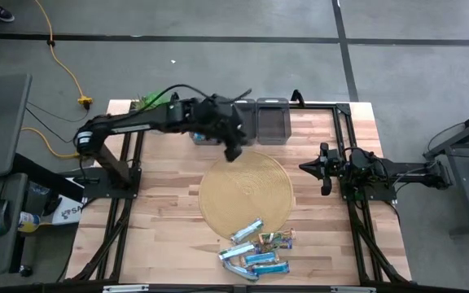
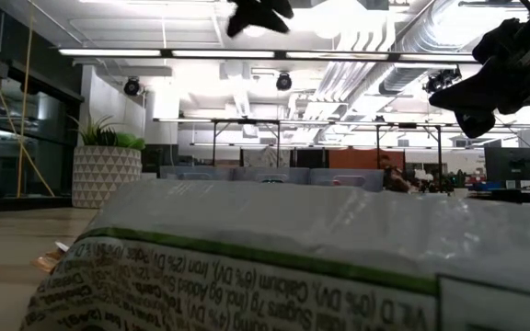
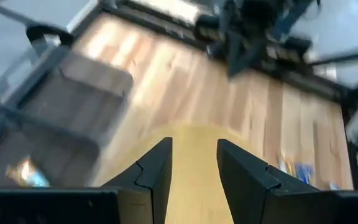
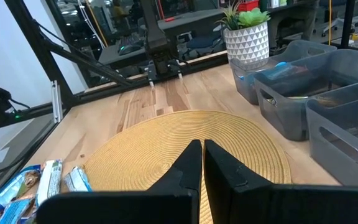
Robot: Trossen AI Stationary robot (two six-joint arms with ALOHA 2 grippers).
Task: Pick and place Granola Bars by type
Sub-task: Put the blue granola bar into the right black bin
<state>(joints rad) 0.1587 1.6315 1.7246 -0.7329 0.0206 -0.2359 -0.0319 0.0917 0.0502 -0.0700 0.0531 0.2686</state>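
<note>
- The Granola Bars (image 1: 257, 248) lie heaped at the near edge of the tabletop (image 1: 169, 203), just off the round woven mat (image 1: 247, 191); at least one already sits in a bin (image 1: 273, 120) at the far side
- Left gripper (image 1: 234, 152) hangs over the mat's far rim, fingers apart and empty; I'd send it to an outlying bar, not the tangle
- Right gripper (image 1: 326, 169) waits at the right, fingers together
</note>
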